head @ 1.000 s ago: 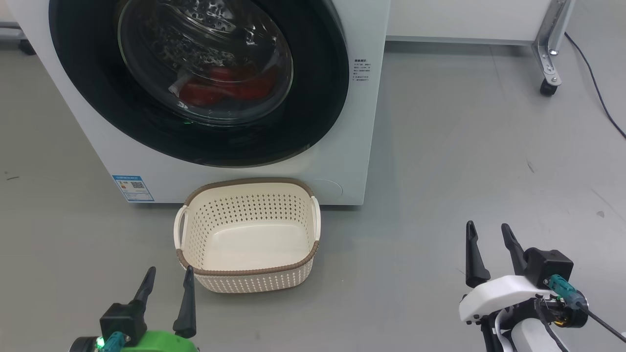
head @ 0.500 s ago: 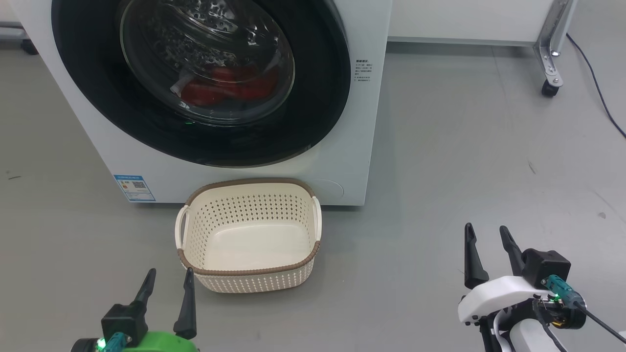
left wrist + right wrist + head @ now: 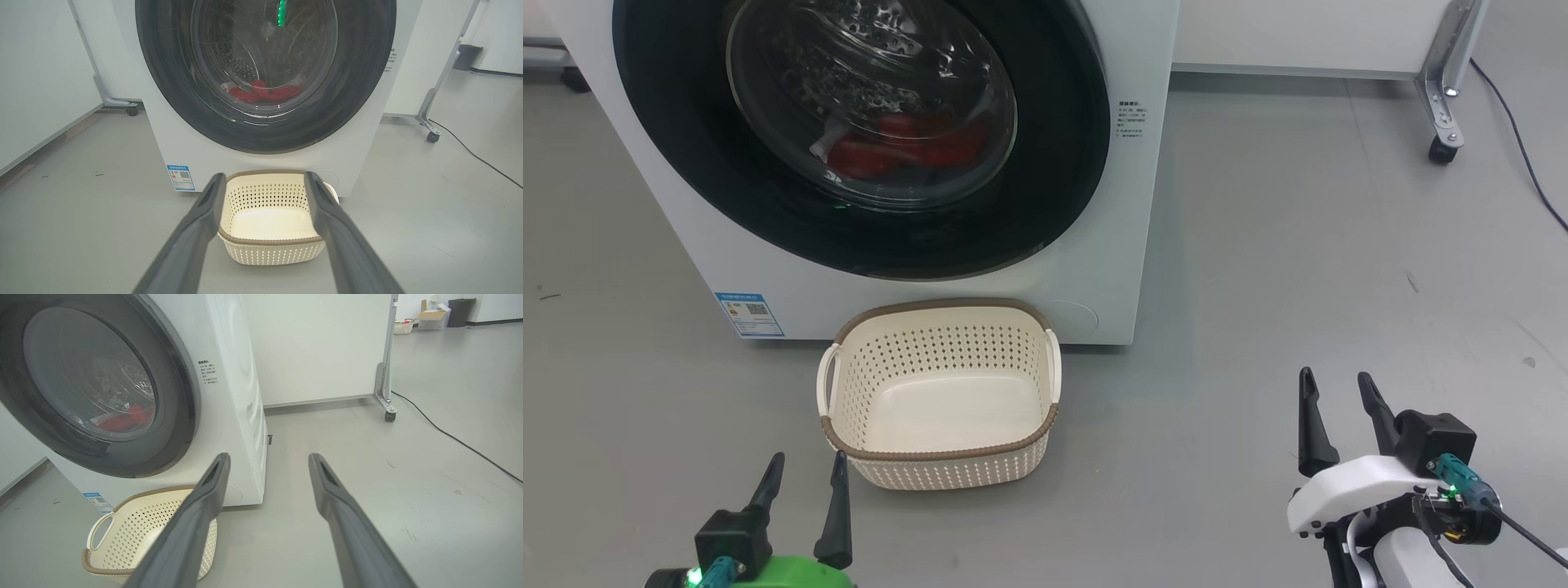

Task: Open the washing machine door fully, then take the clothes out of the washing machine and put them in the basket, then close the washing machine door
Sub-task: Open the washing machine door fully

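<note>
Washing machine door [image 3: 1058, 163], glossy round black, shut over red fabric clothes [image 3: 890, 151]. My left end effector [image 3: 809, 456] and right end effector [image 3: 1334, 374] gape empty.

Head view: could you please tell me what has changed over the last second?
Only the camera shifted slightly; nothing was grasped or released. The left gripper and right gripper stay open and empty, the round glossy black door stays shut with the red fabric clothes behind its glass, and the cream perforated plastic basket remains empty.

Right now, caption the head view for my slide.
Washing machine door shut, red clothes inside, empty basket in front, left claw and right claw open.
</note>
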